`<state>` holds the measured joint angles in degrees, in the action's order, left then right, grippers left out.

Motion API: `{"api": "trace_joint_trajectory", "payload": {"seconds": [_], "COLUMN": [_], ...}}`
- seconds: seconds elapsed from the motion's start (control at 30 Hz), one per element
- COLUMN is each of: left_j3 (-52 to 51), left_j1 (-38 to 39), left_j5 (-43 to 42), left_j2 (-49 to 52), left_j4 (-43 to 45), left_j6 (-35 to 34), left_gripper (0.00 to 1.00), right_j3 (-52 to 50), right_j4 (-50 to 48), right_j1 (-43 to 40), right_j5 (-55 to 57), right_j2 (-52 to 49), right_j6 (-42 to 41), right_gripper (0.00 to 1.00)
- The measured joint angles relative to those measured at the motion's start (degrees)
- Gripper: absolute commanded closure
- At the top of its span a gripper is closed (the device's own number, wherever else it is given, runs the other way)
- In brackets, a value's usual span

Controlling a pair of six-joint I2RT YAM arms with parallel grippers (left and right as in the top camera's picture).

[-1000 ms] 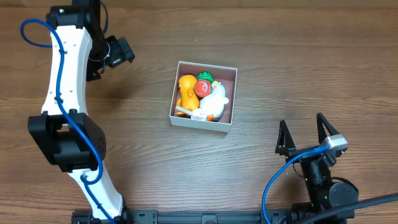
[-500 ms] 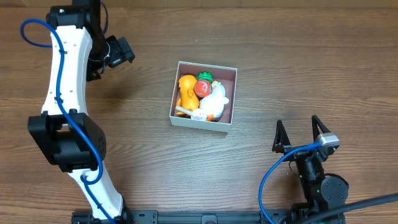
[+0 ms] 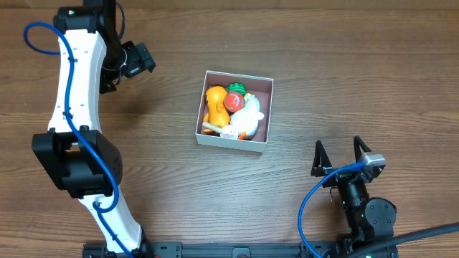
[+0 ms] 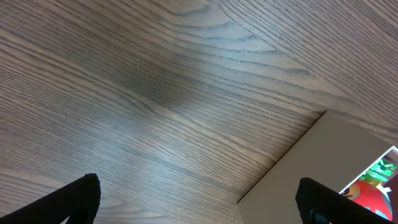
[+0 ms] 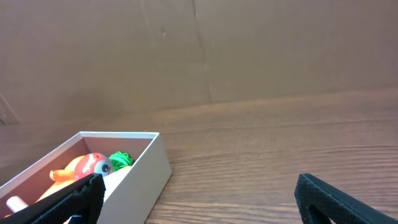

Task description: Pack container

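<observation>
Wooden table [image 3: 323,86]: container [image 3: 229,141] between left gripper [image 4: 200,202] and right gripper [image 3: 337,147], both wide, empty.

We see only a corner of the container [image 4: 329,168] from the left wrist; the right wrist view crops it too, and its piled toys [image 3: 234,113] partly hide each other.

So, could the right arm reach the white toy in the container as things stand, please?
Probably yes. The right hand is open and empty, nothing stands between it and the container, and the white toy lies uncovered on top of the other toys, on the side nearer that arm.
</observation>
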<state>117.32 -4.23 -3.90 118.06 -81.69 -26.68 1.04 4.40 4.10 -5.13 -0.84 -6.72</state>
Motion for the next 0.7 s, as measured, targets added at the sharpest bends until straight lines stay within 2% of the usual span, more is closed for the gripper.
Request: {"api": "trace_joint_trajectory", "payload": {"seconds": [0.7], "left_j3": [0.00], "left_j1": [0.00], "left_j5": [0.00], "left_j2": [0.00], "left_j4": [0.00], "left_j6": [0.00], "left_gripper": [0.00], "right_j3": [0.00], "right_j4": [0.07], "right_j1": [0.00], "right_j5": [0.00], "right_j2": [0.00], "right_j6": [-0.55], "right_gripper": [0.00]}}
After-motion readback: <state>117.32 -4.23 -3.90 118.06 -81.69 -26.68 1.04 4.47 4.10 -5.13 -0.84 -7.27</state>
